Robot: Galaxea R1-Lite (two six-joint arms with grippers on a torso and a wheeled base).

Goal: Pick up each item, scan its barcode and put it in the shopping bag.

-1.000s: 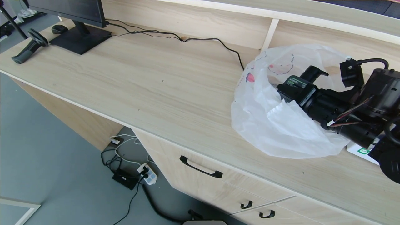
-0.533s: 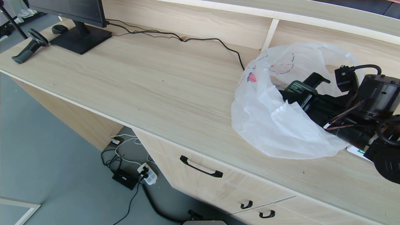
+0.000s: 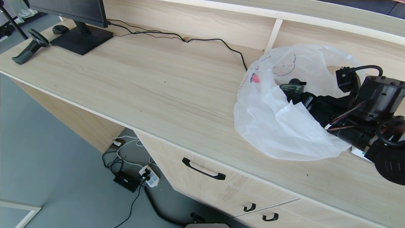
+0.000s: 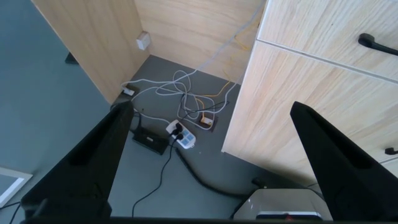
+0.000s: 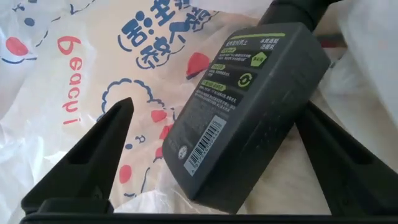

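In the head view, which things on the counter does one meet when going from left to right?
barcode scanner → mouse → monitor stand → black cable → shopping bag

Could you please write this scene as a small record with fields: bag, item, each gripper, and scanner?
bag: white shopping bag, mouth open, on the right part of the wooden counter
item: dark grey bottle with a barcode label, lying inside the bag
right: right gripper inside the bag, open, one finger on each side of the bottle
left: left gripper open, empty, above the floor beside the drawers
scanner: handheld scanner at the counter's far left, near the monitor
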